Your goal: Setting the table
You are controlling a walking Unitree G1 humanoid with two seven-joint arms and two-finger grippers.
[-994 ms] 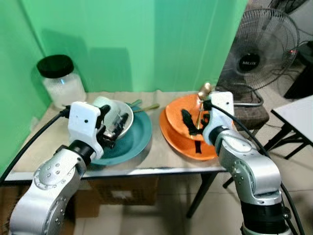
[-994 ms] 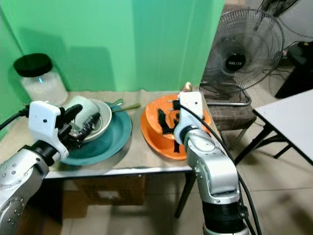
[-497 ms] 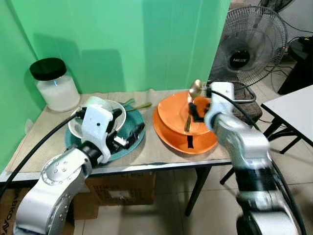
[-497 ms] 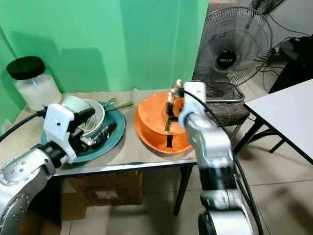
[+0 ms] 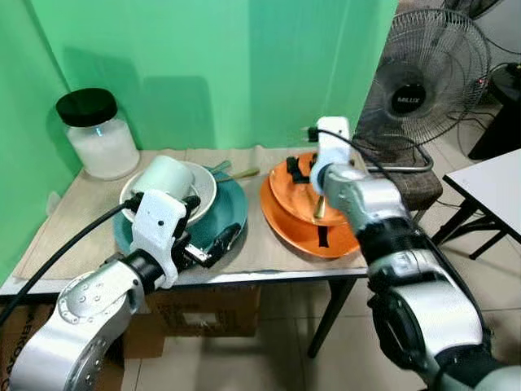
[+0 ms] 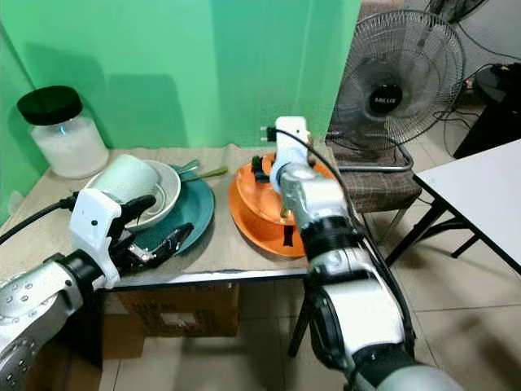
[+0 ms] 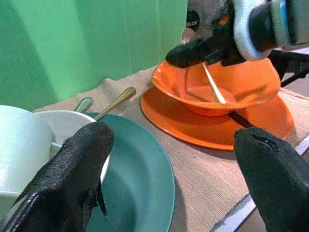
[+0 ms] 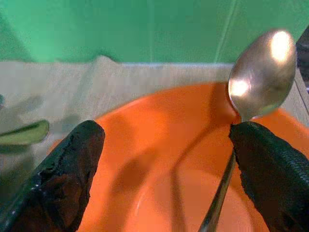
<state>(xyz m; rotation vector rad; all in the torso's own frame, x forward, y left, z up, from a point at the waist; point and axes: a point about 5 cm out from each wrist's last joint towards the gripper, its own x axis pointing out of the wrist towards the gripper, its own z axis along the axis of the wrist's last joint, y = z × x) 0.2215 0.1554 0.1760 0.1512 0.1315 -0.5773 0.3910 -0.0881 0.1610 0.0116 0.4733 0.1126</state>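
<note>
Right gripper (image 8: 164, 179) hangs over the orange bowl (image 5: 305, 191) with its fingers spread wide, and the spoon (image 8: 258, 72) leans in the bowl right by one finger, not pinched. Left gripper (image 7: 171, 164) is spread too, low over the teal plate (image 5: 232, 216), next to the white bowl (image 5: 199, 183) with the cup (image 5: 160, 175) tipped in it.

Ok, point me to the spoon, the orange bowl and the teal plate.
spoon (image 8: 263, 72): right wrist view, on its shiny bowl end.
orange bowl (image 7: 241, 87): left wrist view, on the inner wall.
teal plate (image 7: 140, 179): left wrist view, on the bare surface beside the white bowl.
</note>
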